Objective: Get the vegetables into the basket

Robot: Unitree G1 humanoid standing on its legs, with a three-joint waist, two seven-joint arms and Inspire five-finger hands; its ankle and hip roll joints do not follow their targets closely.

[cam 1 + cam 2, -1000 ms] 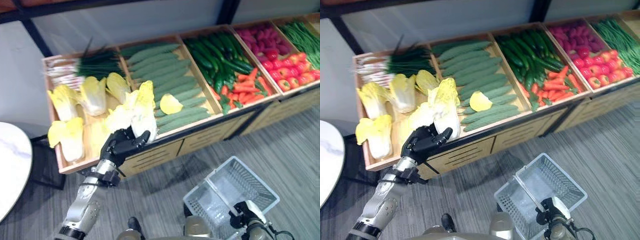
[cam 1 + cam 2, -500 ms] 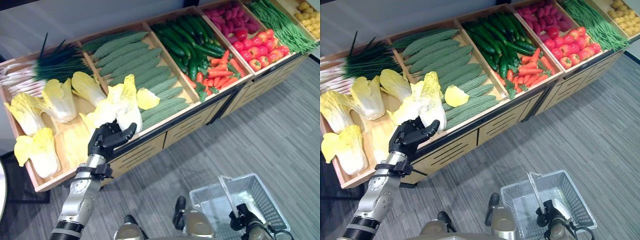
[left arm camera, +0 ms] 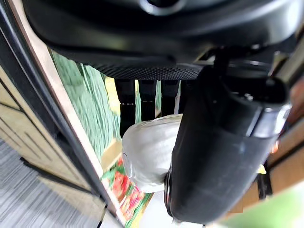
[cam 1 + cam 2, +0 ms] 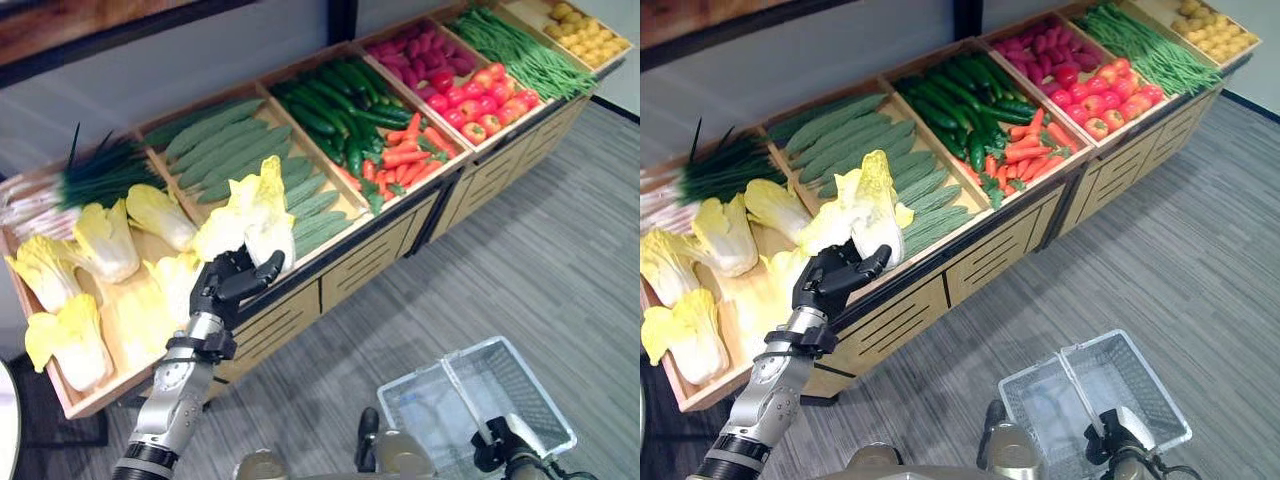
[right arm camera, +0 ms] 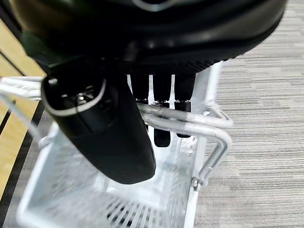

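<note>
This is a shop's greengrocery section: a long sloping wooden display stand (image 4: 300, 300) with slatted fronts is divided into open compartments, each stocked in bulk with one or two kinds of produce. Pale yellow-white Chinese cabbages (image 4: 60, 335), dark green spring onions (image 4: 100, 170), ridged light-green gourds (image 4: 215, 150), dark cucumbers (image 4: 330, 95), orange carrots (image 4: 400, 155), red tomatoes (image 4: 480, 100), green beans (image 4: 520, 50) and yellow potatoes (image 4: 580, 20) fill them. A white plastic shopping basket (image 4: 480, 400) hangs over the grey wood-effect floor (image 4: 560, 250).
</note>
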